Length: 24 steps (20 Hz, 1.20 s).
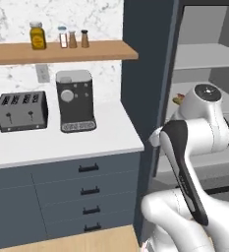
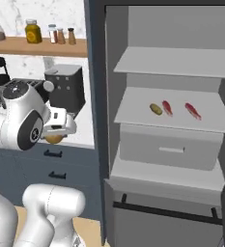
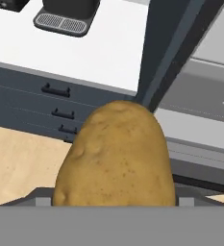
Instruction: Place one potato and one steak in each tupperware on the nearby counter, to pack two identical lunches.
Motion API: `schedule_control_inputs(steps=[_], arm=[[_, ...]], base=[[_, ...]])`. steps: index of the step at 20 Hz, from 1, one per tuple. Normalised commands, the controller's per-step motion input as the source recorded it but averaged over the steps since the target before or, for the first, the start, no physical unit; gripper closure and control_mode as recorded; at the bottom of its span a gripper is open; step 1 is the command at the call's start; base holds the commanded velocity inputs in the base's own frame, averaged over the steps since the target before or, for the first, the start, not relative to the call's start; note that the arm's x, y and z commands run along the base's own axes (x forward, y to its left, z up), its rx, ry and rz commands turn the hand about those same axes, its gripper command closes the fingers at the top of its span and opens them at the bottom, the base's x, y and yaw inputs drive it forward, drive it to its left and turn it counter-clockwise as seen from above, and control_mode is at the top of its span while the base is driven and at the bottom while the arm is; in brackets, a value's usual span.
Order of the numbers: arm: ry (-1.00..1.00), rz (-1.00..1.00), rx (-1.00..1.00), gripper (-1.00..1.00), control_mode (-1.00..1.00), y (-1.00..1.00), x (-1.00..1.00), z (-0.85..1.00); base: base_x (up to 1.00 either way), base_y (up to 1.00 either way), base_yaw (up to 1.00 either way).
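Note:
My gripper (image 2: 55,135) is shut on a yellow-brown potato (image 3: 116,158), held in the air in front of the counter's (image 1: 86,140) right end. From the right base view the potato (image 2: 52,140) peeks out under the hand. It fills the middle of the hand view. Inside the open fridge, a second potato (image 2: 155,109) lies on the middle shelf (image 2: 133,113), with one steak (image 2: 167,107) right beside it and another steak (image 2: 193,111) further right. The tupperware is out of view.
A toaster (image 1: 21,111) and a coffee machine (image 1: 75,101) stand on the counter under a wooden shelf (image 1: 96,50) with jars. A dark tall panel (image 1: 145,74) separates the counter from the fridge. A fridge drawer (image 2: 169,147) sits below the food shelf.

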Motion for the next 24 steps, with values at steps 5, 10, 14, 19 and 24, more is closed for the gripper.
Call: schedule_control_inputs(steps=[5, 10, 14, 19, 24], arm=[[0.00, 0.00, 0.00, 1.00, 1.00, 0.00, 0.00, 0.00], [0.00, 0.00, 0.00, 1.00, 1.00, 0.00, 0.00, 0.00], [0.00, 0.00, 0.00, 1.00, 1.00, 0.00, 0.00, 0.00], [0.00, 0.00, 0.00, 1.00, 1.00, 0.00, 0.00, 0.00], [0.00, 0.00, 0.00, 1.00, 1.00, 0.00, 0.00, 0.00]], base=[[0.14, 1.00, 0.00], [0.40, 1.00, -0.07], [0.63, 1.00, -0.09], [0.61, 0.88, -0.13], [0.26, 0.84, -0.15]])
